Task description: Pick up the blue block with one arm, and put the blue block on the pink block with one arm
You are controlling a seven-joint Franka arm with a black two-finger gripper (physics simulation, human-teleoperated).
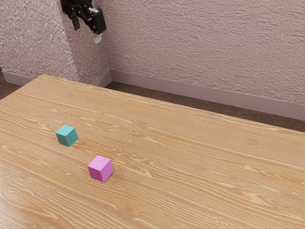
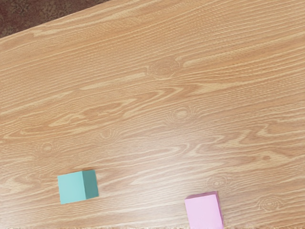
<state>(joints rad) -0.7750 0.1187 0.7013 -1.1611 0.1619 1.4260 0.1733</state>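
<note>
1. The black two-finger gripper [image 1: 85,19] is seen high up at the exterior view's far left, against the rough plaster wall and well above the table [image 1: 200,157]. Whether the fingers are spread or pressed together can't honestly be told from here. Nothing is seen held.
2. Key relation: the small blue-green cube block [image 1: 66,135] sits on the table well below the gripper and on the near side of it, so a long drop plus a reach toward the near edge is probably called for.
3. The pink cube block [image 1: 100,168] lies near the blue one, a bit nearer still and toward the exterior view's right. A clear gap is left between them, no touching.
4. No long axis to worry about, since it's a cube. In the wrist view the blue-green block [image 2: 77,186] is seen slightly turned, so the hand may have to be lined up with a pair of flat faces.
5. Both blocks look matte, sharp-edged and plain. The table [image 2: 167,95] is light wood with strong wavy grain and knots.
</note>
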